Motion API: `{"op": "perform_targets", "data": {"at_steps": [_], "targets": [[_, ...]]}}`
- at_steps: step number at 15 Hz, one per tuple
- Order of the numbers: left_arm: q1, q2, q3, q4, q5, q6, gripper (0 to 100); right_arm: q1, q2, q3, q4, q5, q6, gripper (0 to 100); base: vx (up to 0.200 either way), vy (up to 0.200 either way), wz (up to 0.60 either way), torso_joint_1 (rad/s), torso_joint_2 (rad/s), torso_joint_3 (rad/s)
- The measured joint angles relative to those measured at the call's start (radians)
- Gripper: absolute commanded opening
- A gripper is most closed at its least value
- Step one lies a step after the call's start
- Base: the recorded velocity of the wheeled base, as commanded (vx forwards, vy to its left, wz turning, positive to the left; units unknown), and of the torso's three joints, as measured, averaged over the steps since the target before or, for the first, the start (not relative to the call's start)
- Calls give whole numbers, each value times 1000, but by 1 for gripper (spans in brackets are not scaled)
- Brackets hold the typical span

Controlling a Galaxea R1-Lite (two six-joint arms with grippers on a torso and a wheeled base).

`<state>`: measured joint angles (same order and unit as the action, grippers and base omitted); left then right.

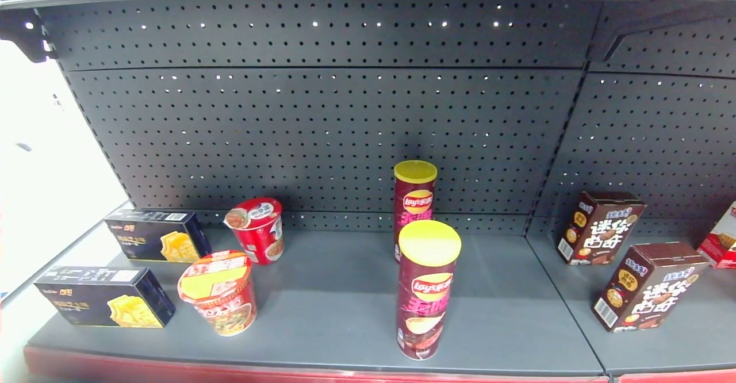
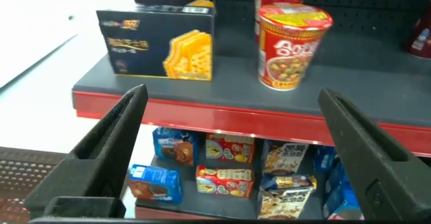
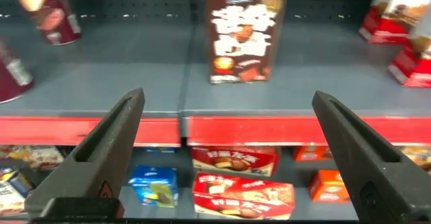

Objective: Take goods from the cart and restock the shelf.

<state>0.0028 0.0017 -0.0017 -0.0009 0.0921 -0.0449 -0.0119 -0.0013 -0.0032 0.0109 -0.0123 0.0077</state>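
Left hand (image 2: 232,95) and right hand (image 3: 229,95) are both spread wide, nothing in them, sitting just off the shelf (image 1: 333,302) edge. On it: cup noodles (image 2: 293,46), brown snack box (image 3: 246,29), and chip cans (image 1: 428,288) standing in the middle.

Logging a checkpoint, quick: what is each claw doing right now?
Left claw: open, holding nothing.
Right claw: open, holding nothing.
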Motion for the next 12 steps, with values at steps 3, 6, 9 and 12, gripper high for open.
{"op": "perform_targets", "data": {"at_steps": [3, 6, 9, 12], "targets": [[0, 0, 0, 3, -2, 2, 100, 0, 0, 0, -2, 0, 0, 100, 0, 0, 0, 0, 0, 0], [-1, 0, 0, 3, -3, 4, 100, -1, 0, 0, -2, 2, 0, 100, 0, -67, 0, -1, -1, 1], [0, 0, 0, 2, 1, -4, 100, 0, 0, 0, -3, 2, 0, 100, 0, 0, 0, 0, 0, 0], [0, 0, 0, 1, 1, -5, 100, 0, 0, 0, -1, 1, 0, 100, 0, 0, 0, 0, 0, 0]]}}
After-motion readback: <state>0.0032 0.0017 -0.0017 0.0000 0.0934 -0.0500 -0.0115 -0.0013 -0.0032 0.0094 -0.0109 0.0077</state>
